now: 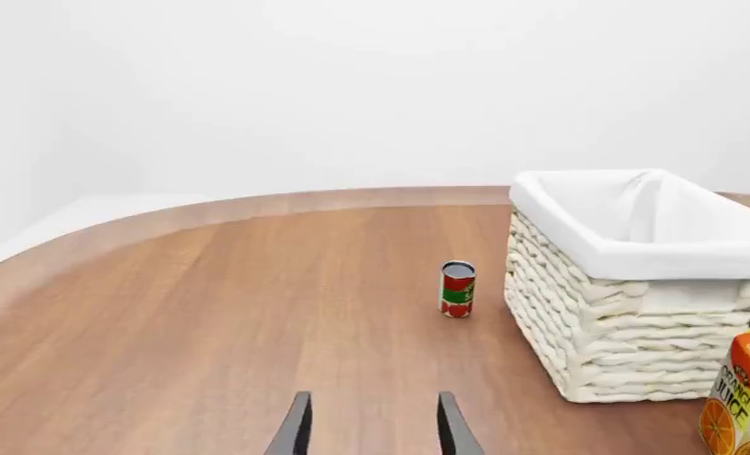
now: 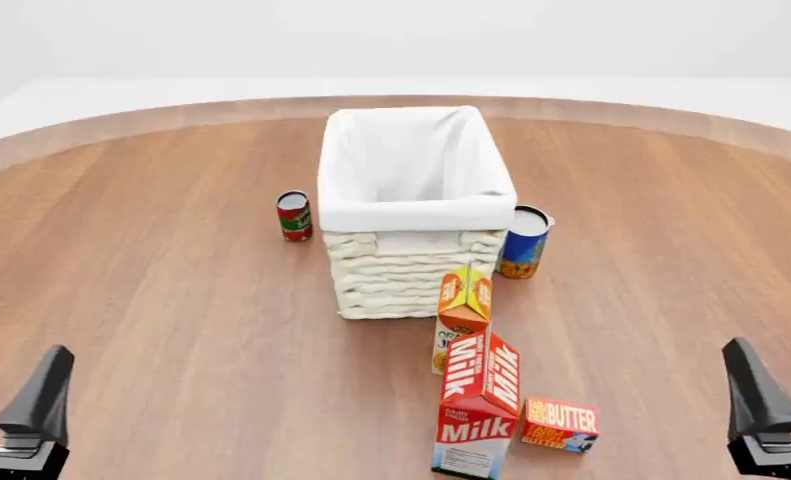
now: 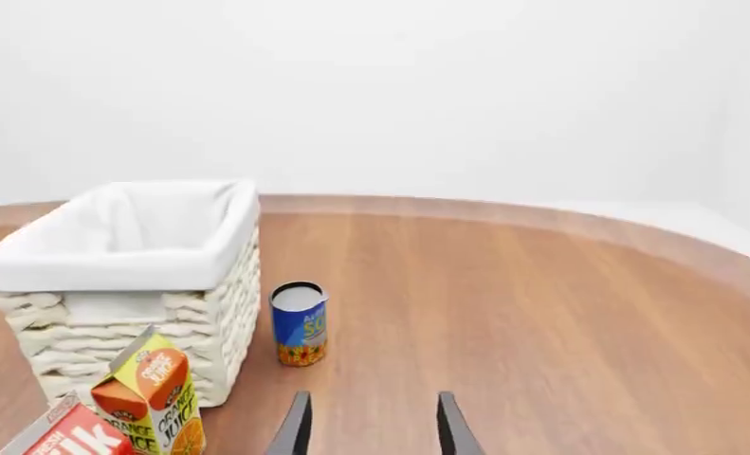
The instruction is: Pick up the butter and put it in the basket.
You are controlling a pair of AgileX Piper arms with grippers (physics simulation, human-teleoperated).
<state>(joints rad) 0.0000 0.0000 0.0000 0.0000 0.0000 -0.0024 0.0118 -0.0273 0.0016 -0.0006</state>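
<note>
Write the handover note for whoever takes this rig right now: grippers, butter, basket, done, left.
Left gripper: open, empty, low at the near left.
Right gripper: open, empty, low at the near right.
Butter: flat on the table beside the milk carton, on the right arm's side, untouched.
Basket: mid-table, nothing visible inside, orange juice carton at its near wall.
Done: nothing yet.
Left: grasp the butter, probably with the right arm, lift it, release it in the basket.
</note>
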